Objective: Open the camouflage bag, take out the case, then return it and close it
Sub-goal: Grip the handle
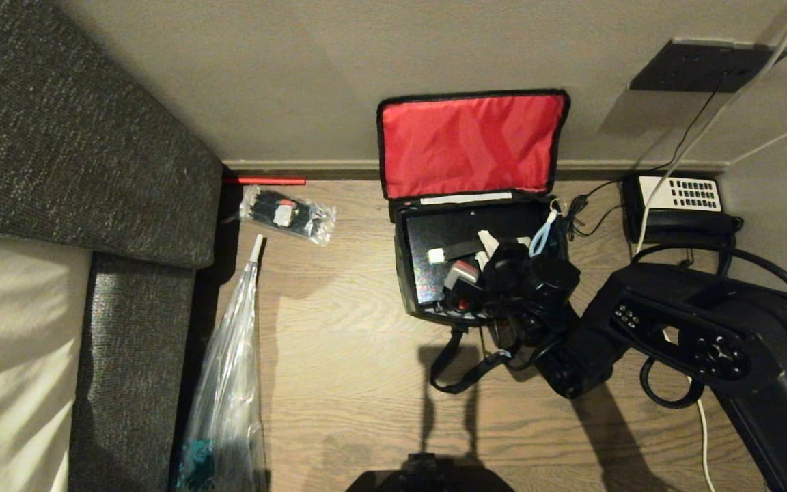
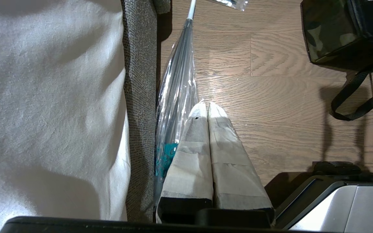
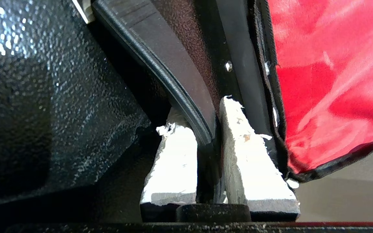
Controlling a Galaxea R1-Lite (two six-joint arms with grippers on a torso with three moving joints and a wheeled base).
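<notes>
The camouflage bag (image 1: 402, 273) stands open on the wooden floor by the wall, its red lid (image 1: 468, 143) propped upright. The black speckled case (image 1: 448, 229) lies inside it. My right gripper (image 1: 492, 249) reaches down into the bag at the right side. In the right wrist view, the right gripper (image 3: 202, 110) is shut on a curved black handle (image 3: 173, 81) of the case (image 3: 44, 81), with the red lid (image 3: 329, 81) close beside it. My left gripper (image 2: 207, 105) hangs shut and empty over the floor, left of the bag (image 2: 329, 35).
A black telephone (image 1: 680, 201) with a white keypad and cables sits right of the bag. A small clear bag of black items (image 1: 287, 213) and a long clear folded umbrella (image 1: 229, 369) lie left, against the grey sofa (image 1: 59, 137). The bag's strap (image 1: 458, 372) trails forward.
</notes>
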